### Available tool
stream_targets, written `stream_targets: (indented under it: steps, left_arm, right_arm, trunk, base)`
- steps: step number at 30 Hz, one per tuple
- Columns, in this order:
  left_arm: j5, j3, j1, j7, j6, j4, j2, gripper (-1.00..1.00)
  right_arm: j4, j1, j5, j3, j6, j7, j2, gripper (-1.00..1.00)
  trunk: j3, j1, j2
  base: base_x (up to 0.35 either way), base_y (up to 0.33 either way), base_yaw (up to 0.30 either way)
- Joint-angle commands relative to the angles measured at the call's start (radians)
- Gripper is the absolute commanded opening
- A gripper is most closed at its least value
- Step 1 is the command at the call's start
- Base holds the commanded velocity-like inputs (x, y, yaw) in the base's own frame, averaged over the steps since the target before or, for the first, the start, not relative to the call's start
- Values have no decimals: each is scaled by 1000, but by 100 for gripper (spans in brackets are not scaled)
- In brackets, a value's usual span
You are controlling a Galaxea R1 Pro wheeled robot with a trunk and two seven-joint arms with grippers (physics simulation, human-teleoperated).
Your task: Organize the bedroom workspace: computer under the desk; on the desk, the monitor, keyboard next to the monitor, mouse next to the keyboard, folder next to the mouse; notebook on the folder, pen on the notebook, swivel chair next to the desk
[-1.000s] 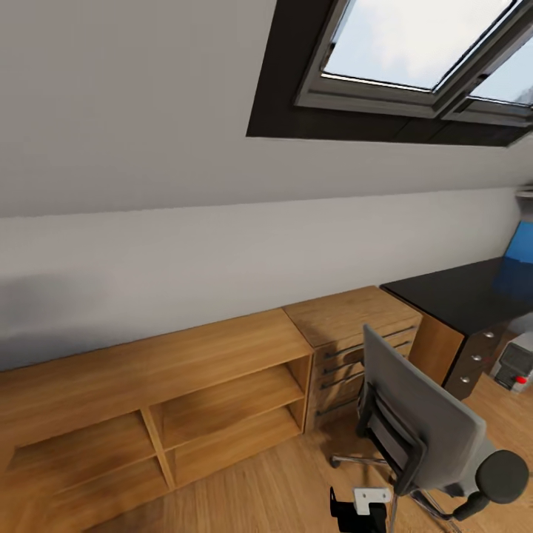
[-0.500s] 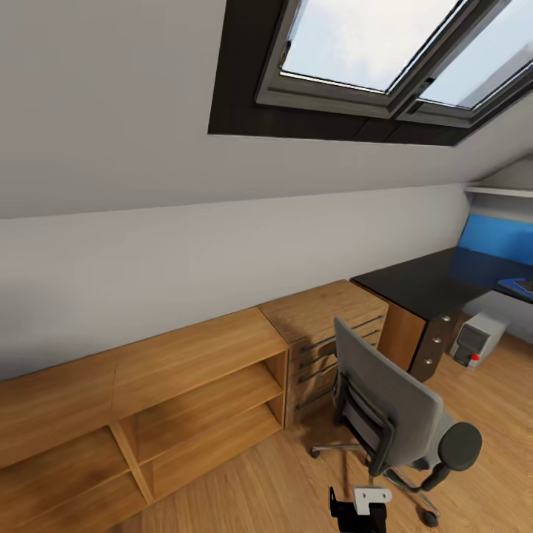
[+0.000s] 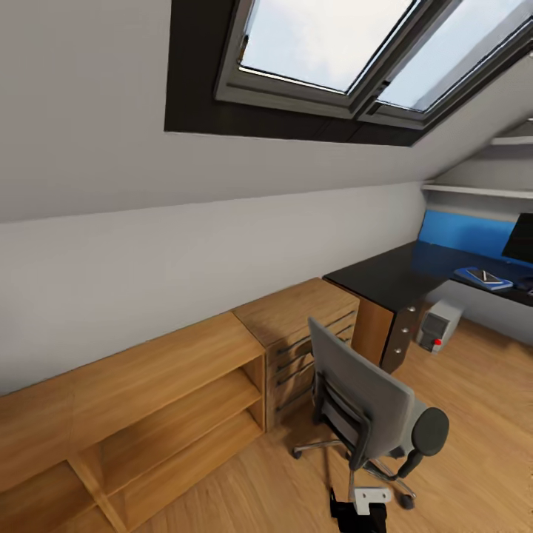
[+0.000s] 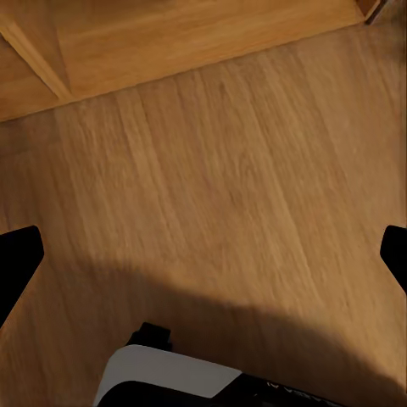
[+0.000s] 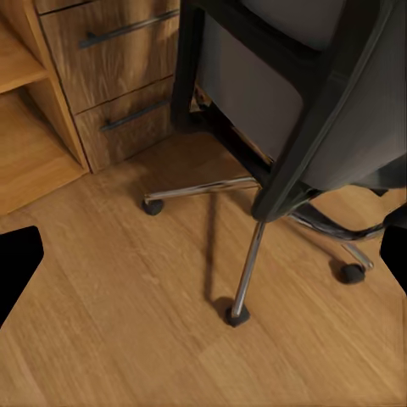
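The grey swivel chair (image 3: 366,411) stands on the wood floor with its back toward me, apart from the black desk (image 3: 392,272). Its chrome base and casters (image 5: 246,254) lie ahead of my right gripper (image 5: 203,263), which is open and holds nothing. My left gripper (image 4: 203,254) is open over bare floor. Under the desk sits the light-grey computer (image 3: 438,324). On the desk's far right lies the blue folder (image 3: 474,280) with a small dark notebook (image 3: 486,275) on it. The monitor (image 3: 522,238) shows at the frame's edge. A small dark mouse (image 3: 526,283) lies beside the folder.
A low light-wood shelf cabinet (image 3: 148,414) and a wooden drawer unit (image 3: 303,326) line the sloped wall left of the desk. A blue panel (image 3: 470,233) backs the desk. A skylight (image 3: 326,44) is overhead. Open floor stretches right of the chair.
The head view has swung to the right, so everything slid left in the picture. The folder, notebook, monitor and mouse have come into view on the desk. The chair itself has not moved.
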Motion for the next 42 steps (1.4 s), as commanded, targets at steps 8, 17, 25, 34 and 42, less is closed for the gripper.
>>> stream_targets:
  steps: [8,17,25,34,42]
  left_arm:
    - [7,-9,-1,7,-4,-1,1,100]
    - [7,-9,-1,7,-4,-1,1,100]
    - [7,-9,-1,7,-4,-1,1,100]
    - [7,-9,-1,7,-4,-1,1,100]
    - [7,-9,-1,7,-4,-1,1,100]
  right_arm:
    - [2,-1,-4,9,-2,-5,1,100]
    - [2,-1,-4,9,-2,-5,1,100]
    - [1,-1,-4,9,-2,-5,1,100]
    - [1,-1,-4,9,-2,-5,1,100]
    - [2,-1,-4,8,-2,-5,1,100]
  trunk:
    - [-2,1,-2]
    - [-2,1,-2]
    - [-2,1,-2]
    - [-2,1,-2]
    - [-2,1,-2]
  base:
    - [154,61,-271]
    - [6,1,-271]
    - [0,0,-271]
    - [0,0,-271]
    - [0,0,-271]
